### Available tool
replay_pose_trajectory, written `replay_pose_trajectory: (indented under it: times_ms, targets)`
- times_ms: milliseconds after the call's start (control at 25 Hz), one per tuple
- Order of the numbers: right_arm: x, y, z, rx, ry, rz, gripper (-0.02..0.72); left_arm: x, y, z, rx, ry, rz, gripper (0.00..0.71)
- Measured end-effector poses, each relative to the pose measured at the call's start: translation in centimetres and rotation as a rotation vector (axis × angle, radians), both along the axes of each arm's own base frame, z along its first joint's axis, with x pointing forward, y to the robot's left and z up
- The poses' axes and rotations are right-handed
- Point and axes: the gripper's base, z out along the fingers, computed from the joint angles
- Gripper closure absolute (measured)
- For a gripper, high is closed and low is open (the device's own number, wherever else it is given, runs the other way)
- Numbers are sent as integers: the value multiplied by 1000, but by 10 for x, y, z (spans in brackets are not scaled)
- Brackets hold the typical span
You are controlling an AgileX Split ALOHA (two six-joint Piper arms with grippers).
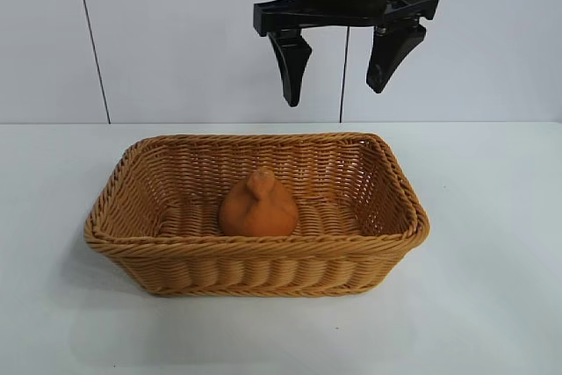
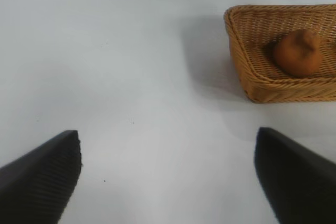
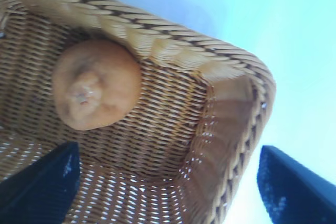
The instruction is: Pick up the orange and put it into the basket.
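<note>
Bench (image 1: 492, 305) surface, pale and bare, carries the basket (image 1: 263, 271), which is by far the biggest thing on it. Its long axis runs side to side in the exterior view, flaring walls and braided rim unbroken all round. Above the basket's far rim, toward its right end, hangs the right claw (image 1: 338, 76), jaws spread wide and holding nothing; its wrist view looks down over a basket corner. The left claw (image 2: 168, 177) hovers over bare bench off to one side of the basket, well apart from it, jaws likewise spread and empty. Inside the basket, near the middle of its floor, sits the orange (image 1: 259, 206), knobby bump uppermost, clear of the walls. It lies below the right claw and nearer the front rim; that arm is the closer one. By my reading the fruit is already placed, so only a retreat upward seems left, and nothing stands in the way of it.
</note>
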Motion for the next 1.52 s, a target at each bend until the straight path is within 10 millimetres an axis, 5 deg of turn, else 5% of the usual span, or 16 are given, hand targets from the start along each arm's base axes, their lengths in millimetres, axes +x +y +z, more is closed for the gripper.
replay_pose_trajectory:
  times_ms: [360,400,480,520,640,960,1520]
  targets:
    - [47,-125,-2,-10,7,-287,72,0,0,0,0,0,0,74]
    - [47,-125,-2,-10,7,-287,72,0,0,0,0,0,0,74]
    - [53,-157,-2,-14,6,-356,72,0,0,0,0,0,0,74]
    - [56,-188,-2,-15,7,-427,72,0,0,0,0,0,0,74]
    - [56,-222,-2,0,11,-507,72,0,0,0,0,0,0,74]
    - [30,-227,-17,38,117,-502,72,0,0,0,0,0,0,74]
    - [-112,-220,-20,25,291,-446,72,0,0,0,-2,-2,-1,74]
